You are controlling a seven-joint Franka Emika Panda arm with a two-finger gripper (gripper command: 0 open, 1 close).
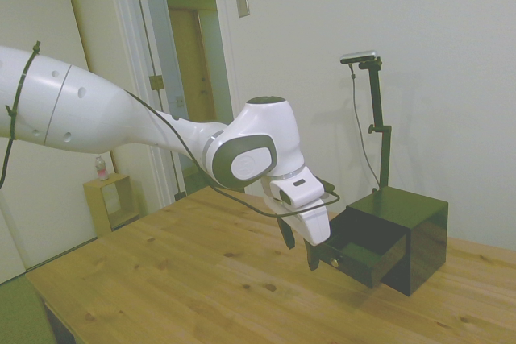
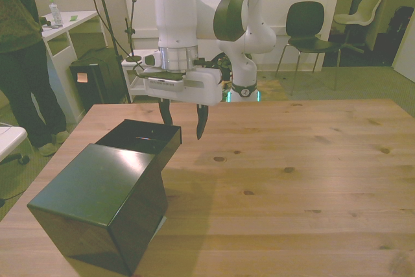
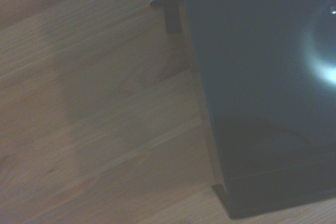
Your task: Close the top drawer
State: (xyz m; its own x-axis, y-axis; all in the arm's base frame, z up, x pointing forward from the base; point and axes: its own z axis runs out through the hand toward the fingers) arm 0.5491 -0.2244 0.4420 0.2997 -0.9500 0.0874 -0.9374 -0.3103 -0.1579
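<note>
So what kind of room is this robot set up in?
Probably a lab or office workroom: a wooden table with a black cabinet, plain chairs behind, a white desk beside a standing person.

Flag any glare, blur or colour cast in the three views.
Side view: greenish cast, soft focus; the camera stand throws a faint shadow on the wall. Front view: warmer and sharper; the cabinet darkens the table beside it. Wrist view: blurry, with a bright glare patch on the black drawer surface.
</note>
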